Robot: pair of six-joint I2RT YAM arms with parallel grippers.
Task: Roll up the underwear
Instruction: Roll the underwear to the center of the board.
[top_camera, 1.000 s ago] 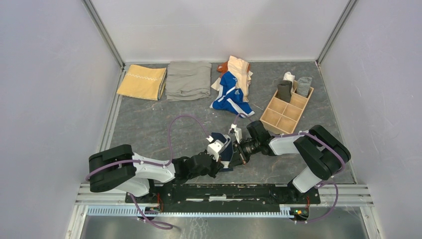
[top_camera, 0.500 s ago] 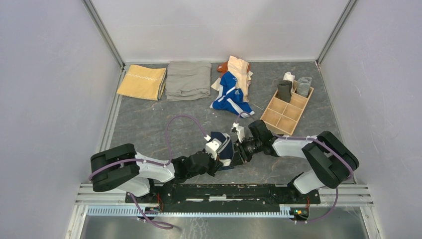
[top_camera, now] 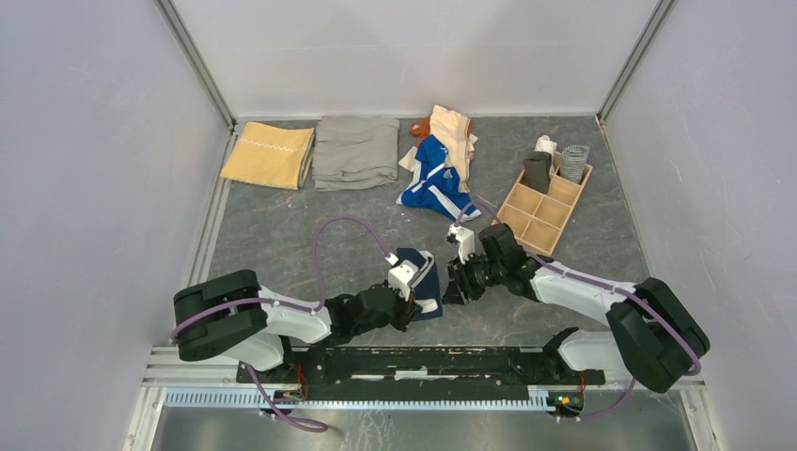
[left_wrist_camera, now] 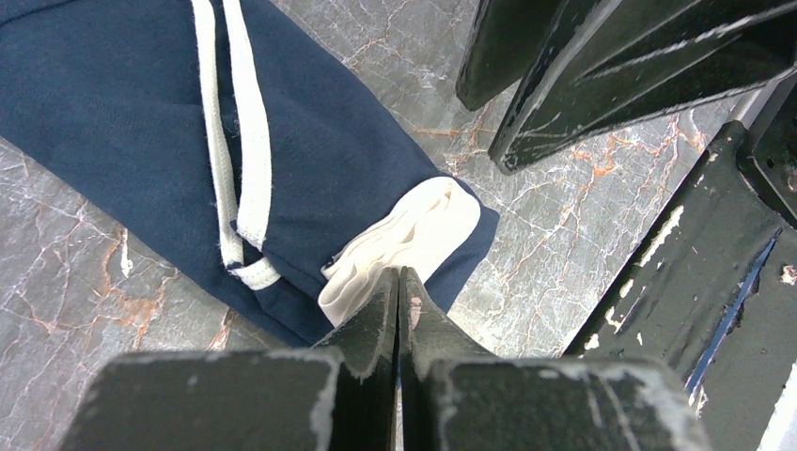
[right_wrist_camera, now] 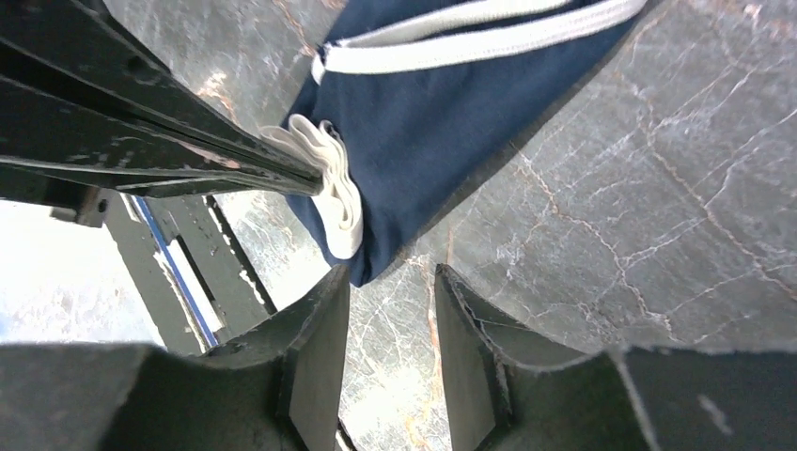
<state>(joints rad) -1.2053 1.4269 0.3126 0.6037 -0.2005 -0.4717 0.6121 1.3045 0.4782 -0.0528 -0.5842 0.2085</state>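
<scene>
From the top camera, the left gripper (top_camera: 421, 301) lies low on the grey marbled table (top_camera: 282, 235), its tip at the near end of the navy underwear (top_camera: 423, 268). That piece lies folded into a narrow strip in front of the arm bases, between the two grippers. The right gripper (top_camera: 453, 289) sits just beside the strip on its right, fingers parted and off the cloth.

Only this view shows the far edge. There lie a mustard-yellow cloth (top_camera: 269, 154), a grey-khaki cloth (top_camera: 356, 150), a heap of bright blue and peach pieces (top_camera: 442, 164) and a wooden divider tray (top_camera: 542, 209) with three rolled pieces standing in its far end.

The left wrist camera shows the left fingers (left_wrist_camera: 371, 324) pressed flat together, with no gap. Their tips rest against the folded white waistband (left_wrist_camera: 404, 235) at the strip's end. Whether any cloth is nipped between them cannot be told. White trim (left_wrist_camera: 226, 141) runs along the navy cloth, a detail also visible from above. The right gripper's dark fingers cross the upper right corner, clear of the cloth.

The right wrist camera shows the right fingers (right_wrist_camera: 315, 357) moderately apart, with only bare table between them. The strip's corner lies just beyond their tips, not touching. It also shows the left fingers from the side, tapering to a point on the white band.
</scene>
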